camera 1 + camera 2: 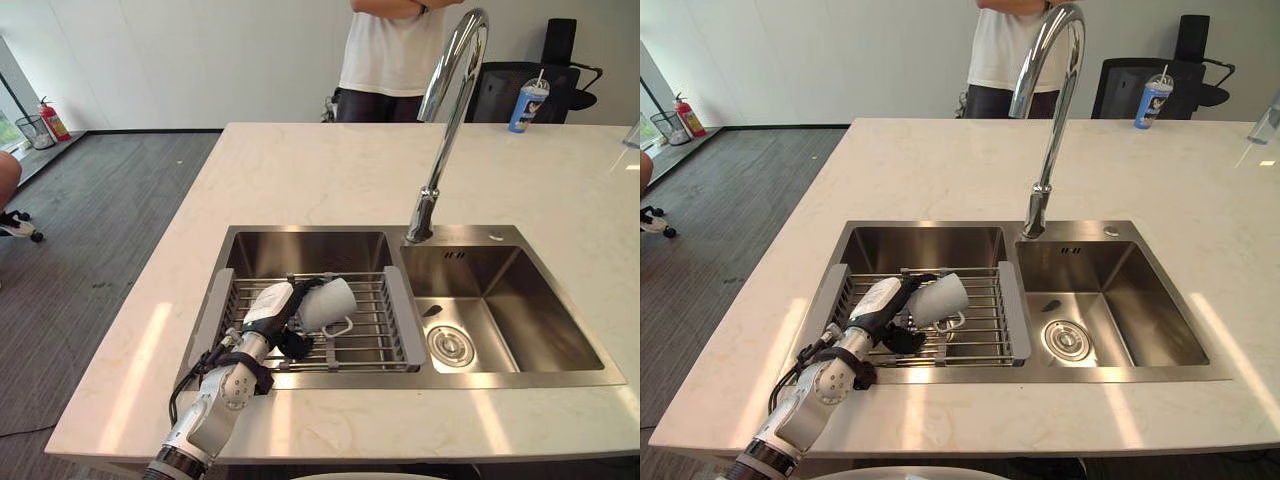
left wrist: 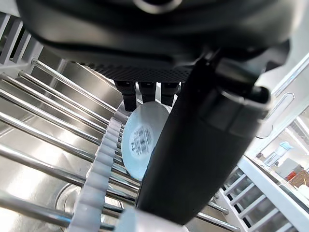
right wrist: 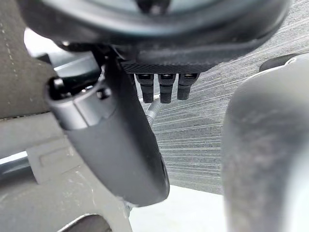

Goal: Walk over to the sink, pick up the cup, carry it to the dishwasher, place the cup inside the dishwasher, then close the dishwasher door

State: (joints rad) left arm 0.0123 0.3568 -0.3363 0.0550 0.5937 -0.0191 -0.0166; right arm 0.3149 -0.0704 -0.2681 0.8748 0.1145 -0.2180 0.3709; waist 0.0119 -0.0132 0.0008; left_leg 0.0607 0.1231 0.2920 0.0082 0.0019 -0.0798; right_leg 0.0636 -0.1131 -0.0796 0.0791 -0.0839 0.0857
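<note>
My left hand [image 1: 270, 308] meets the cup [image 1: 332, 300], tipped sideways on the sink rack [image 1: 385, 340] at its 2 o'clock, ready for lifting; I cannot tell its grip. My right hand [image 3: 116, 154] hangs relaxed.

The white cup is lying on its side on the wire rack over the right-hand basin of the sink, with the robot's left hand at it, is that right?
Not quite. The cup does lie on its side on the wire rack with the left hand at it, but the rack sits over the left basin, not the right one. The left eye view shows this, with the tap standing between the two basins.
</note>
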